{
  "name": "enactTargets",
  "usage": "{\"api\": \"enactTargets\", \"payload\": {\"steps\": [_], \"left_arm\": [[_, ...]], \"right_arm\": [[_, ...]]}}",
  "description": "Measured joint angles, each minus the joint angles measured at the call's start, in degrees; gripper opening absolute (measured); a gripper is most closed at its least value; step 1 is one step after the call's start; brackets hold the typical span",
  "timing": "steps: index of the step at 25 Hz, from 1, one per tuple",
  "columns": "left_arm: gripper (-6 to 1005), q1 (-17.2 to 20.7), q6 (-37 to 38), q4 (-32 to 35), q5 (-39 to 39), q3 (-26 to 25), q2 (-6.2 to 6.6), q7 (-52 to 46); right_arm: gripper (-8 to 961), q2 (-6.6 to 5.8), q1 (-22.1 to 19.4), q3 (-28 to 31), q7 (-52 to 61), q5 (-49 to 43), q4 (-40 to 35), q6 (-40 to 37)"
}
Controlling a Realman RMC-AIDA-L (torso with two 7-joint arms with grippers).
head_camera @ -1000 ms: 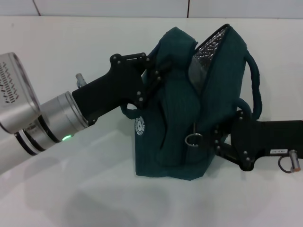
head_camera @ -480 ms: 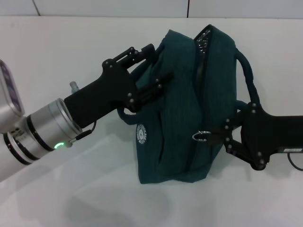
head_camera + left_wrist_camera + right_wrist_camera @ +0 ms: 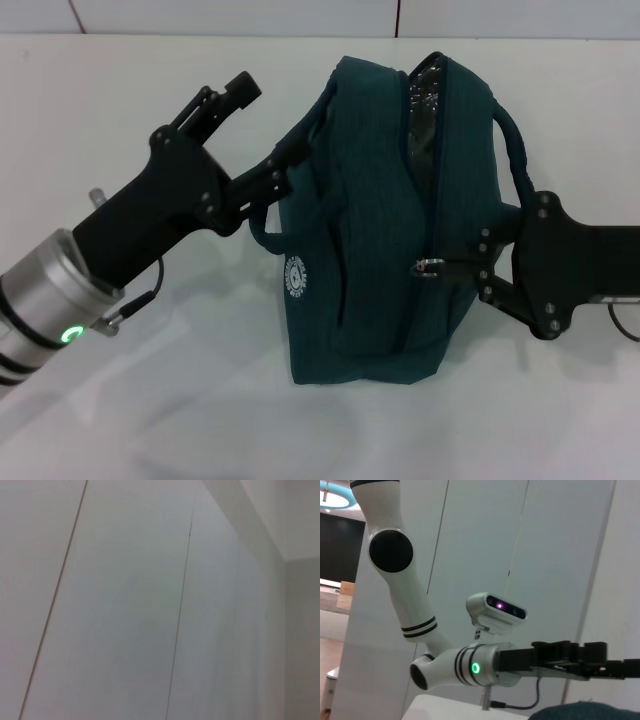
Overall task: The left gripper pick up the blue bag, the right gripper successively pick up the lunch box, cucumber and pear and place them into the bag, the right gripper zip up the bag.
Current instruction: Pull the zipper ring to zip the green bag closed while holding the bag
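The white table [image 3: 150, 100] carries the blue bag [image 3: 385, 250], which stands at its middle, zipper still mostly open, a strip of foil lining showing near the far end; the left gripper [image 3: 275, 135] sits at the bag's left side, jaws spread, one finger against the near loop handle [image 3: 262, 228]; the right gripper [image 3: 470, 268] is clenched on the silver zipper pull [image 3: 430, 266] on the bag's right.

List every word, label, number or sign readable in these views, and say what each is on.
Nothing can be read for certain.
Round white logo on the blue bag: print too small to read.
The left gripper and the right gripper, beside the zipper pull, show no legible text.
Both wrist views: no text.
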Motion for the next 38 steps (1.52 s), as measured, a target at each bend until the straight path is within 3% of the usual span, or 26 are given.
{"api": "enactTargets", "payload": {"steps": [10, 17, 25, 38], "left_arm": [[895, 5.4, 1.2, -0.1, 0.0, 0.3, -0.19, 0.3], [895, 8.6, 1.7, -0.2, 0.5, 3.7, -0.12, 3.0], [894, 8.4, 0.0, -0.2, 0.6, 10.4, 0.03, 4.2], [895, 6.5, -5.0, -0.2, -1.0, 10.2, -0.23, 3.9]], "right_arm": [[18, 0.1, 1.0, 1.0, -6.0, 3.7, 0.8, 1.3], [18, 0.58, 3.4, 0.5, -10.2, 6.7, 3.7, 3.0], [18, 0.85, 8.7, 0.0, -11.1, 7.8, 8.4, 3.7], [19, 0.87, 11.2, -4.4, -11.8, 11.4, 11.9, 5.0]]}}
